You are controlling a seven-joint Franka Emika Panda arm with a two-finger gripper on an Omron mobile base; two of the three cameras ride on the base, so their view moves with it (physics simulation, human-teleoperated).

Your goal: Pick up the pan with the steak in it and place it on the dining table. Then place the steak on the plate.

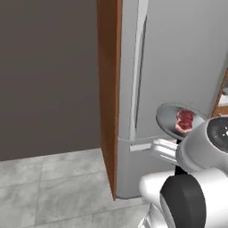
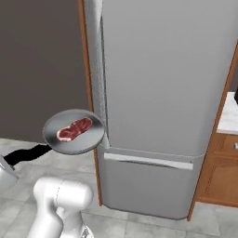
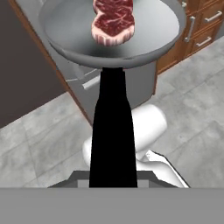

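1. Up in the air, in front of the grey fridge (image 2: 158, 93), the pan (image 2: 74, 131) is held by its black handle (image 3: 113, 131).
2. At the near end of that handle, the tool is shut tight on it, though its tips are hidden under the handle in the hand view.
3. On the pan lies the steak (image 3: 113, 19), red with white streaks, near the middle.
4. One thing could go wrong: if the pan tips while the robot drives, the steak could slide off onto the grey tile floor (image 1: 53, 187).
5. Another: the pan is near the fridge and its wooden side panel (image 1: 108, 89), so a wide swing could bump it.
6. No words or labels can be read anywhere.
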